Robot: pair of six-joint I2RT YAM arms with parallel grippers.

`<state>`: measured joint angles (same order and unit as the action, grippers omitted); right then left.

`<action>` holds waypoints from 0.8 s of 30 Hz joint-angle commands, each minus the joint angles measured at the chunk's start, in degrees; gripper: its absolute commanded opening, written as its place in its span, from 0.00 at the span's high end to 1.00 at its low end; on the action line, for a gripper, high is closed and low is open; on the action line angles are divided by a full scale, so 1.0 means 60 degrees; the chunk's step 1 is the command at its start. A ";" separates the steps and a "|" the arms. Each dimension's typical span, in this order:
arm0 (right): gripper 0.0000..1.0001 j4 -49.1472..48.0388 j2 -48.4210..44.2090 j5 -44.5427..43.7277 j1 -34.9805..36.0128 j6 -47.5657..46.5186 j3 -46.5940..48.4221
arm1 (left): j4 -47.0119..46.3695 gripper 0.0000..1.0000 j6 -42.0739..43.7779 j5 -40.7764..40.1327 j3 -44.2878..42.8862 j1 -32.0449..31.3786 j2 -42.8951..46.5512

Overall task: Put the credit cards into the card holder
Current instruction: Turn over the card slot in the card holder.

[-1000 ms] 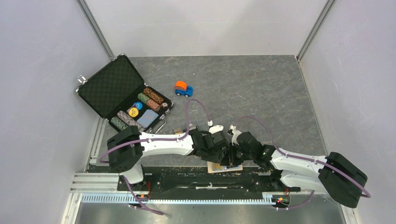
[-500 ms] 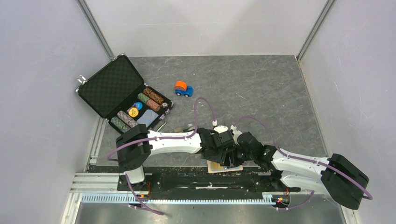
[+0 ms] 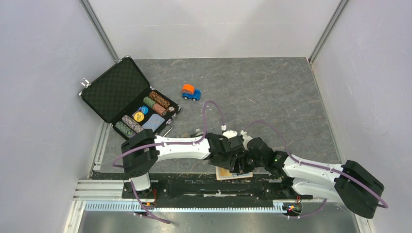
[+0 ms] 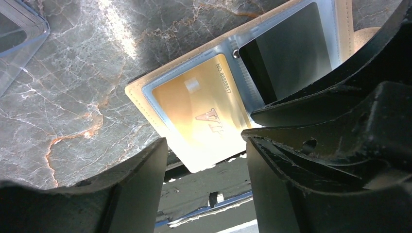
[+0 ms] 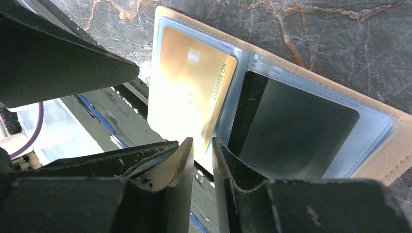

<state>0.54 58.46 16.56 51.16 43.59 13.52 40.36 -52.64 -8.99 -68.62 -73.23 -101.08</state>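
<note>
The beige card holder [image 4: 138, 94] lies open at the table's near edge [image 3: 224, 174], its clear sleeves facing up. A gold credit card [image 4: 204, 116] sits partway in one sleeve, its lower end lying within the holder's edge. A black credit card [image 4: 291, 48] fills the sleeve beside it. My left gripper [image 4: 204, 141] hovers just above the gold card's free end, open, with nothing between its fingers. My right gripper [image 5: 202, 141] faces it from the other side, jaws a narrow slit apart, and the gold card's [image 5: 189, 82] corner reaches just to that slit. Both grippers [image 3: 241, 162] meet over the holder.
An open black chip case [image 3: 128, 97] with chips and a card deck stands at the back left. A small orange and blue toy car [image 3: 191, 91] is behind the arms. A clear plastic box [image 4: 17, 39] lies left of the holder. A black rail [image 3: 194, 187] runs below the table edge.
My left arm has turned a little over the holder and its jaws have spread wider. My right gripper has stayed in place with its narrow gap.
</note>
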 commanded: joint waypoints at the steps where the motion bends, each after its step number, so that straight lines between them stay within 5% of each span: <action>1: 0.76 -0.0134 0.0221 -0.0212 0.0076 -0.0314 0.0062 | -0.0996 0.32 0.0073 0.0262 0.0550 -0.0074 0.0134; 11: 0.81 -0.0191 0.0446 -0.0202 0.0087 -0.0323 0.0003 | -0.1980 0.40 -0.0059 0.0874 0.1036 -0.0025 -0.0271; 19: 0.86 -0.0207 0.0467 -0.0177 0.0098 -0.0326 0.0029 | -0.2394 0.68 -0.0103 0.0732 0.1133 -0.0026 0.0461; 24: 0.86 -0.0221 0.0418 -0.0130 0.0102 -0.0323 0.0116 | -0.2096 0.72 -0.0049 0.0570 0.0888 -0.0019 0.0825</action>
<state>-1.26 60.49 16.62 51.18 42.92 13.54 33.67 -52.56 -6.17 -61.69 -72.75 -98.76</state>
